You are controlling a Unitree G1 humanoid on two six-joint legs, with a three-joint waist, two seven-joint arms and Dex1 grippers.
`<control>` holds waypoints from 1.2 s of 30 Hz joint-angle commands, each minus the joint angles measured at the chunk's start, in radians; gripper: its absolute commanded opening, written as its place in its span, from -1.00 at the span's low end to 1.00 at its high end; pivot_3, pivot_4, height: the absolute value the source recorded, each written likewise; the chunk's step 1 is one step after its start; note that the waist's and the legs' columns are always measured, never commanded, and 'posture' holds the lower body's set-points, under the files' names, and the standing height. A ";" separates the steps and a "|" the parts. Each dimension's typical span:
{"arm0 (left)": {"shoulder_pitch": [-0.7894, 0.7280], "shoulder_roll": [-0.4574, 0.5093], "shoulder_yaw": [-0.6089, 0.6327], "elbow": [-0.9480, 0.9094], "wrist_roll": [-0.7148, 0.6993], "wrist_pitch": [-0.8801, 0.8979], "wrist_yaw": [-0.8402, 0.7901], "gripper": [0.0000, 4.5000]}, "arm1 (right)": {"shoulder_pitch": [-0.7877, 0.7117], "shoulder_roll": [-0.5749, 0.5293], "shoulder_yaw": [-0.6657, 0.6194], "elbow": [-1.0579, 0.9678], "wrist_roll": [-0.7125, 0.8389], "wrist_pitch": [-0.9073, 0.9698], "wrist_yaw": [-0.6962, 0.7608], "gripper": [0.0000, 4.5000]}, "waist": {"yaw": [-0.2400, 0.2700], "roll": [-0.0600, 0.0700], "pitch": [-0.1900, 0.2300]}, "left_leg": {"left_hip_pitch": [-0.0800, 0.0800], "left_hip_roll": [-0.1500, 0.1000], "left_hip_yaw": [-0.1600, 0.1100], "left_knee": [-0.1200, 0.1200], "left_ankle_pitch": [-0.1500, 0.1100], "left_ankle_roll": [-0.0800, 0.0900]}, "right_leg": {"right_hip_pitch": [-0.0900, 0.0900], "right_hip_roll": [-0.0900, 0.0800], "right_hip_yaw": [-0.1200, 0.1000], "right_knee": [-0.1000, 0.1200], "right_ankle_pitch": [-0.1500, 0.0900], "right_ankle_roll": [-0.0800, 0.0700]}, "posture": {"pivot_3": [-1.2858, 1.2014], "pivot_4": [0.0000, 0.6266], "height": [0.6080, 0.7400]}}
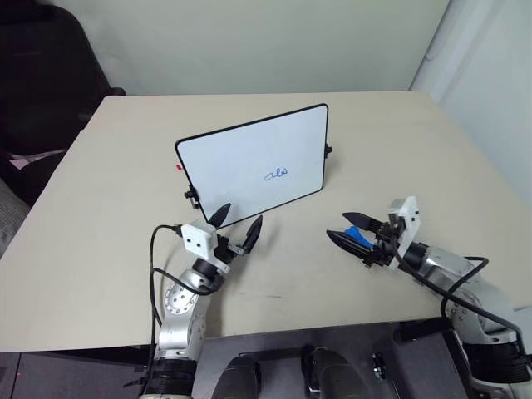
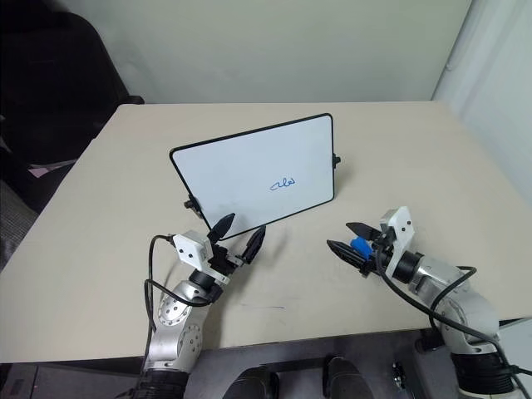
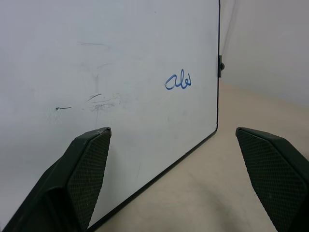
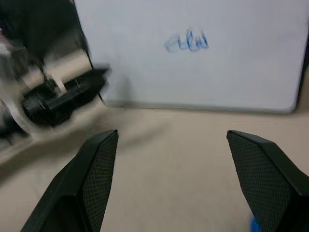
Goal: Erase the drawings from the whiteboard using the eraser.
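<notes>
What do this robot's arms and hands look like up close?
Silver-grey metal arms with round joints and looping black cables. Each ends in a white boxy housing bearing two black pointed fingers with textured pads: the left gripper and the right gripper.

Likely an office or small lab room: a plain beige bench [image 1: 100, 216] stands against bare pale walls [image 1: 274, 41], a dark chair [image 1: 41, 75] sits at upper left of the frame, and what may be a white curtain [image 1: 482, 75] hangs at upper right.
</notes>
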 commanded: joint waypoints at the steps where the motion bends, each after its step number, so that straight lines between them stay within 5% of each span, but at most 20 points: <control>1: 0.003 -0.010 -0.019 -0.028 -0.002 -0.009 -0.007 1.00 | -0.045 -0.057 0.000 -0.029 -0.060 0.087 -0.061 0.69 | 0.000 0.000 0.000 | 0.000 0.000 0.000 0.000 0.000 0.000 | 0.000 0.000 0.000 0.000 0.000 0.000 | 0.03 -0.52 1.00; 14: 0.085 -0.067 -0.072 -0.096 0.016 -0.023 0.029 1.00 | -0.244 -0.210 0.114 -0.002 -0.060 0.511 -0.044 0.69 | 0.002 0.000 0.000 | 0.000 -0.001 0.001 -0.001 0.000 0.000 | 0.000 0.001 0.000 -0.002 -0.002 0.003 | 0.03 -0.52 1.00; 26: 0.114 -0.073 -0.079 -0.121 0.022 -0.026 0.046 1.00 | -0.244 -0.220 0.179 0.049 -0.105 0.530 -0.006 0.69 | 0.003 0.000 0.000 | -0.001 -0.002 0.001 0.000 -0.001 0.002 | 0.001 0.002 0.000 -0.005 -0.003 0.005 | 0.03 -0.52 1.00; 29: 0.118 -0.071 -0.078 -0.128 0.019 -0.022 0.046 1.00 | -0.237 -0.224 0.190 0.045 -0.115 0.518 0.005 0.42 | 0.003 0.000 0.000 | -0.001 -0.002 0.001 0.000 -0.002 0.003 | 0.001 0.002 0.000 -0.005 -0.003 0.005 | 0.03 -0.52 1.00; 36: 0.127 -0.072 -0.077 -0.137 0.014 -0.019 0.046 1.00 | -0.212 -0.253 0.192 0.008 -0.118 0.491 0.046 -0.65 | 0.003 0.000 0.000 | 0.000 -0.002 0.001 0.000 -0.002 0.003 | 0.001 0.002 0.000 -0.005 -0.003 0.005 | 0.03 -0.52 1.00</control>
